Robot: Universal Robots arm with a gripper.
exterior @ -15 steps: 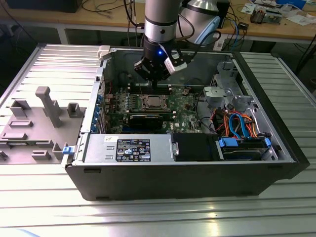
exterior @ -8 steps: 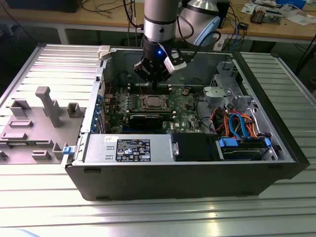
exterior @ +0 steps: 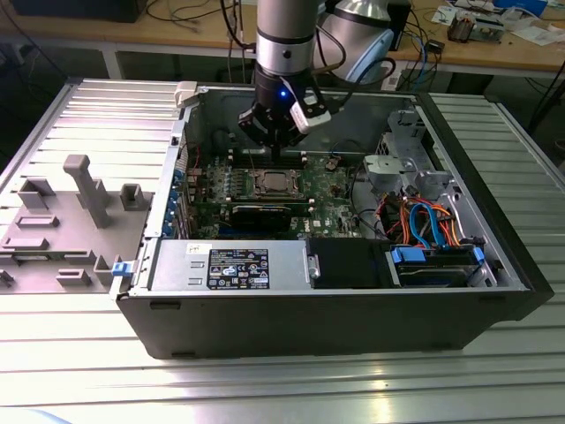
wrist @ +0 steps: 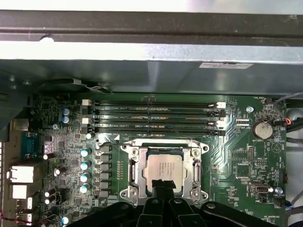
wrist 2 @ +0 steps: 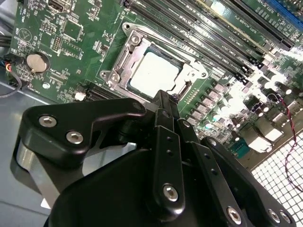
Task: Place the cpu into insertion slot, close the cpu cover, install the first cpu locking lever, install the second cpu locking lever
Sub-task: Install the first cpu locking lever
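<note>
Your end effector (wrist: pixel 161 182), closed together and gripping nothing, is hanging over the cpu cover's (wrist: pixel 134 166) edge; the cover is lying flat, framing the cpu (wrist: pixel 166 168).

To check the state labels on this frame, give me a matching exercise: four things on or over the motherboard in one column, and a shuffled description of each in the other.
Things:
1. cpu
2. cpu cover
3. coin cell
4. gripper

Descriptions:
A. round and silver, on the board away from the chip
B. silver frame lying flat around the chip
C. black, tips together, at the chip's edge
D. flat silver-grey square showing through the frame's window

Pairs: 1-D, 2-B, 3-A, 4-C
</note>
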